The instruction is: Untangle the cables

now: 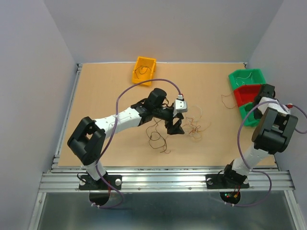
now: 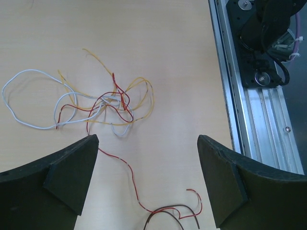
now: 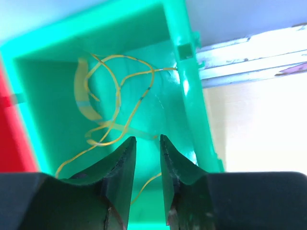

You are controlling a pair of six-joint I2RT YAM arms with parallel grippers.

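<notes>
Several cables [image 2: 117,96] tangled on tabletop [image 2: 168,48]; left end effector [image 2: 147,143] spread wide above, right end effector [image 3: 147,140] slightly parted over green bin [image 3: 190,91].

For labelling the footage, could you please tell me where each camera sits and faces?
Top: above and behind, looking down at the table; left arm and right arm show.
Left wrist: looking down at the cable tangle; its open fingers show.
Right wrist: looking down into a green bin holding a yellow cable; its fingers show.
Shared: top and left wrist see the tangle.
</notes>
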